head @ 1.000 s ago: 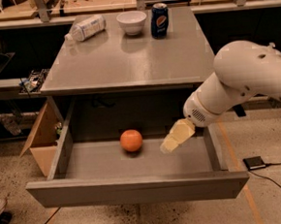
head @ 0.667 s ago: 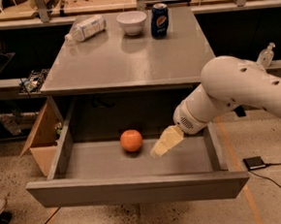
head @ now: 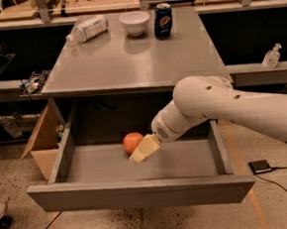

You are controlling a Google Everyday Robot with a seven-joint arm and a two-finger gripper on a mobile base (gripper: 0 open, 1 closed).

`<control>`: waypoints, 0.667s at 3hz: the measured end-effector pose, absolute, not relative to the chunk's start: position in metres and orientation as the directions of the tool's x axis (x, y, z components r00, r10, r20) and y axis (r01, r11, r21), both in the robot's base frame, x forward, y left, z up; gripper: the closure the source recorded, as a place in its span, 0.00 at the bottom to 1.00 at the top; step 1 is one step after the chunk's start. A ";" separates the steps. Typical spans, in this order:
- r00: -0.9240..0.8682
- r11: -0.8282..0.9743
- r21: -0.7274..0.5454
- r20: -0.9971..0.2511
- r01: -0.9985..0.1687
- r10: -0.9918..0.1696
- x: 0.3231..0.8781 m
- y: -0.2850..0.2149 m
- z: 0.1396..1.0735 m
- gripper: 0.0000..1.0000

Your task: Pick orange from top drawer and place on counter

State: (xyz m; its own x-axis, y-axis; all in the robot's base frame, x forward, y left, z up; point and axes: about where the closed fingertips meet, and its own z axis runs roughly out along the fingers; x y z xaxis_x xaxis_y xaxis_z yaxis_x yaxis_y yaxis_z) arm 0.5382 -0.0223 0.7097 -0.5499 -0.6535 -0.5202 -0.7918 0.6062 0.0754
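Observation:
The orange (head: 131,142) lies in the open top drawer (head: 139,192), left of its middle, on the drawer floor. My gripper (head: 139,154) reaches down into the drawer from the right on the white arm (head: 222,105). Its cream fingertips sit just right of and in front of the orange, touching or nearly touching it. The grey counter (head: 129,58) lies above the drawer.
On the counter's far edge lie a clear plastic bottle (head: 88,29), a white bowl (head: 134,22) and a blue soda can (head: 163,20). A cardboard box (head: 42,142) stands left of the drawer. A small black device (head: 260,166) and cables lie on the floor at right.
My arm has swung left across the drawer, and the gripper has moved from the drawer's right part up to the orange. The orange has not moved.

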 end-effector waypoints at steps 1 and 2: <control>-0.554 0.619 0.066 -0.526 -0.783 -0.645 0.550 0.000 0.694 0.00; -0.566 0.640 0.059 -0.535 -0.766 -0.628 0.563 0.015 0.681 0.00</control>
State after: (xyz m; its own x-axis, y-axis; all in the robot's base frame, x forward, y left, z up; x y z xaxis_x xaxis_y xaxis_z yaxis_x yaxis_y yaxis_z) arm 0.5632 0.0147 0.6808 -0.5658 -0.6275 -0.5349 -0.7658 0.6405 0.0586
